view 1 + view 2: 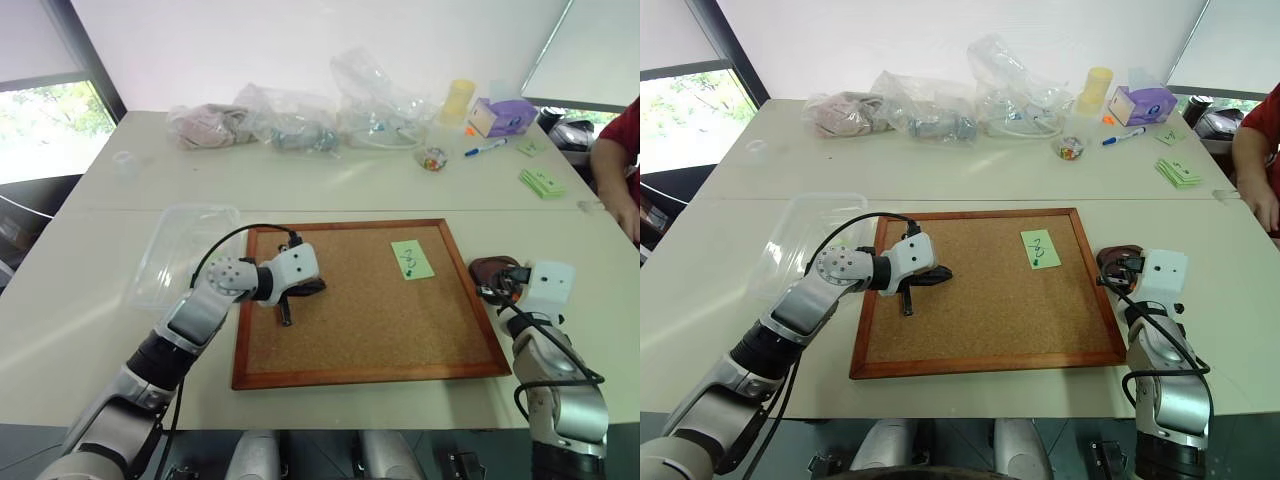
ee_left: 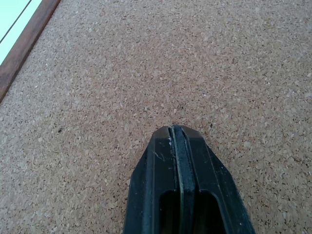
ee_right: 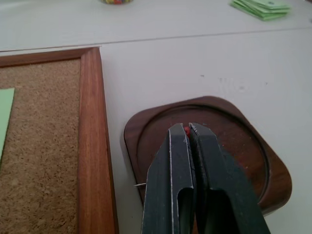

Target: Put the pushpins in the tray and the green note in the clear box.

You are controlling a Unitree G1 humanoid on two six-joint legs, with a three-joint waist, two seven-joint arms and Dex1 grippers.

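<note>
The green note (image 1: 412, 259) lies on the cork board (image 1: 360, 320) near its far right corner, with dark marks and a small green dot that looks like a pushpin head (image 1: 1036, 263) at its near edge. Right of the board sits the brown tray (image 3: 243, 146). My right gripper (image 3: 187, 129) hangs over the tray's middle, shut on a red pushpin (image 3: 186, 129) whose head peeks out at the tips. My left gripper (image 2: 175, 129) is shut and empty, low over the board's left part. The clear box (image 1: 180, 250) stands left of the board.
Soft clear plastic bags (image 1: 300, 120), a small jar of coloured bits (image 1: 432, 158), a blue marker (image 1: 487, 148), a purple tissue box (image 1: 505, 115) and a stack of green slips (image 1: 541, 182) lie along the table's far side. A person's arm (image 1: 615, 170) rests at the right edge.
</note>
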